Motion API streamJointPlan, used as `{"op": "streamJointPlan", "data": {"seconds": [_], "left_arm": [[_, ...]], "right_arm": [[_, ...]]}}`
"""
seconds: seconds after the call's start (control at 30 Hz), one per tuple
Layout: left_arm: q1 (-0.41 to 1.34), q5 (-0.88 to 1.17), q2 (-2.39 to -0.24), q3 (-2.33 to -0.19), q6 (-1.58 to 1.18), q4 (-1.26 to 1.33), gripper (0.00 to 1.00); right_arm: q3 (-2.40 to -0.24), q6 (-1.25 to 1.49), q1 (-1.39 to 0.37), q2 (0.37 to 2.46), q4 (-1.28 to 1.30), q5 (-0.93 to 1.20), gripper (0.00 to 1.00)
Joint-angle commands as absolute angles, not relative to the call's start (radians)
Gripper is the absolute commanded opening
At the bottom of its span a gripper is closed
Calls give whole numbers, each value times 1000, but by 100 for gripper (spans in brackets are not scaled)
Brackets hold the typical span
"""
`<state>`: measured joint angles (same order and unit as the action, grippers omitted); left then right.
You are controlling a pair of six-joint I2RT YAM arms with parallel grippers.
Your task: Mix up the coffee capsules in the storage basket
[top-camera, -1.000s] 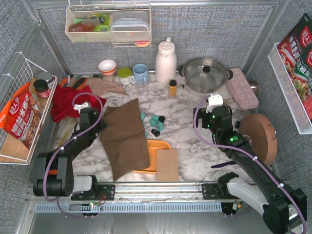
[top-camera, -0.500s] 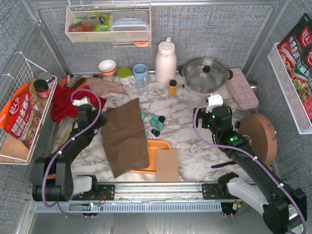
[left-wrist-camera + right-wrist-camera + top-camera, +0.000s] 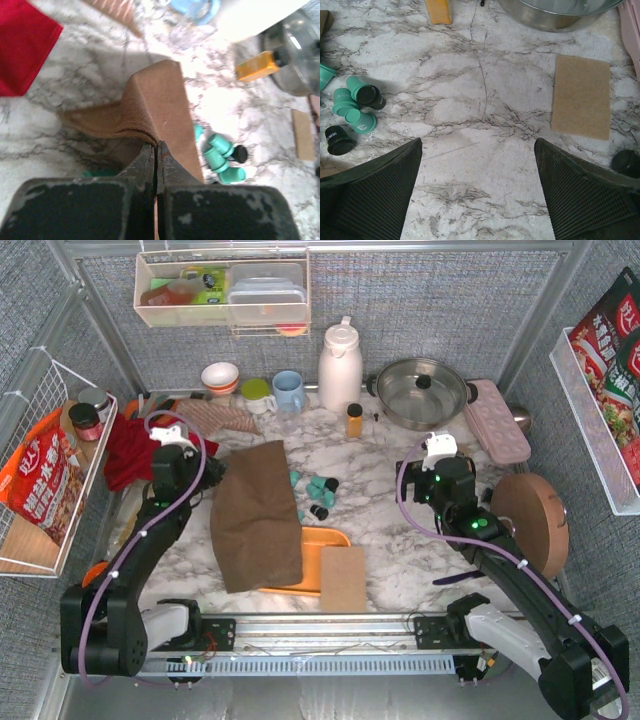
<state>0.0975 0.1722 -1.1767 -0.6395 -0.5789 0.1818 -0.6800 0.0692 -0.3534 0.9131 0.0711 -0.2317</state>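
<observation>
My left gripper (image 3: 192, 466) is shut on the edge of a brown cloth (image 3: 256, 522), which hangs from the shut jaws in the left wrist view (image 3: 156, 146). The cloth covers the left part of the orange storage basket (image 3: 324, 541). Several teal and black coffee capsules (image 3: 318, 488) lie on the marble behind the basket, also in the left wrist view (image 3: 221, 156) and the right wrist view (image 3: 356, 109). One teal shape (image 3: 100, 172) peeks from under the cloth. My right gripper (image 3: 430, 472) is open and empty over bare marble (image 3: 477, 145).
A tan card (image 3: 343, 578) overlaps the basket's front right. A yellow bottle (image 3: 354, 420), white jug (image 3: 339, 366), steel pot (image 3: 421, 392), pink tray (image 3: 497, 420), cups and a red cloth (image 3: 130, 450) stand behind. A tan pad (image 3: 581, 96) lies right of my right gripper.
My left gripper has moved back, pulling the brown cloth with it; the cloth's near edge has drawn away from the front. The right arm has not moved.
</observation>
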Motion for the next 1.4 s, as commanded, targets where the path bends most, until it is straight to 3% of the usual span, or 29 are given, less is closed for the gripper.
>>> {"op": "streamJointPlan", "data": {"seconds": [0.0, 0.63, 0.97, 1.37], "left_arm": [[111, 246, -1138, -701, -577, 183, 0], [184, 385, -1197, -1079, -738, 59, 0], [266, 385, -1260, -1279, -708, -22, 0], [326, 474, -1329, -1455, -647, -53, 0]], "right_arm": [[-695, 74, -355, 911, 72, -235, 99], [-695, 62, -355, 904, 66, -194, 99], [-826, 0, -412, 919, 29, 151, 91], [-1144, -192, -592, 1182, -63, 384, 86]]}}
